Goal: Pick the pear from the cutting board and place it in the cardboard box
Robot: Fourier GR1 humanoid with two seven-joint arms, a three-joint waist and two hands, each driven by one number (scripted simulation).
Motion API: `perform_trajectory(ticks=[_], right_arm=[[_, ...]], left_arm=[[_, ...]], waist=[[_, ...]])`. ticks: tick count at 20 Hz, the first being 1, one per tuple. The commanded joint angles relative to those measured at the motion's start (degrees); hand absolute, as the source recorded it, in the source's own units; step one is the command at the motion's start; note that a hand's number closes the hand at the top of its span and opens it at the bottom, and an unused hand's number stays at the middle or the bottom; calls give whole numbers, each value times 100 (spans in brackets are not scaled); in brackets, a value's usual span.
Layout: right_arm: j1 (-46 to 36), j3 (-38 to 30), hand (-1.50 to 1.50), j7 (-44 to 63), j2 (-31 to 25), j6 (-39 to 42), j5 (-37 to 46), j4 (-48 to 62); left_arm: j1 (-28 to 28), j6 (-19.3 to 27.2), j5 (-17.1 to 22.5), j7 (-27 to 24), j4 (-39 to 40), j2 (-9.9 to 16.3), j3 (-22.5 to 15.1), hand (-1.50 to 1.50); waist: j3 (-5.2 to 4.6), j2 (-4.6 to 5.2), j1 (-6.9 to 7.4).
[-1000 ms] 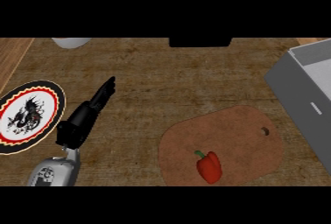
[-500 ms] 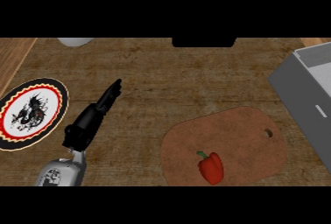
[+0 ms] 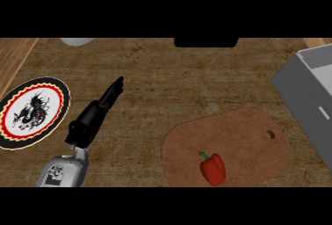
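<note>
A brown cutting board (image 3: 240, 136) lies at the lower right of the counter. On it rests a red pepper-like fruit with a green stem (image 3: 213, 168), near the board's lower edge; no pear shape shows. A grey box (image 3: 304, 94) stands at the right edge, partly cut off. My left hand (image 3: 96, 114) is at the left, fingers straight and pointing up and right, holding nothing, well left of the board. My right hand does not show.
A round plate with a black dragon and a red and yellow rim (image 3: 29, 112) lies at the far left, beside my left hand. A pale round object (image 3: 77, 41) and a black block (image 3: 206, 42) sit at the far edge.
My left hand has drifted a little right and up, away from the plate. The fruit and board keep their places relative to each other.
</note>
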Motion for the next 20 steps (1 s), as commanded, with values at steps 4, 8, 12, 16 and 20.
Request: perform_trajectory(ticks=[4,8,12,16,20], right_arm=[[-929,997,150,119,280,-773,1076,552],[-1644,1466,150,-534,57,-885,1615,1774],[-2190,2089,150,-378,669,-1607,2299,2338],[-2734,2292,150,-345,811,-1301,2393,3263],[-2876,2242,-150,-192,1139,-1004,2200,4044]], left_arm=[[59,50,-178,-197,237,-83,-96,0],[-190,-114,65,301,-146,-20,51,0],[-212,1,-14,25,128,-128,40,0],[9,-46,-19,6,84,-100,18,0],[25,-149,71,130,-74,-102,-16,0]], waist=[[2,-2,-13],[4,3,29],[3,6,18],[4,11,53],[7,17,68]])
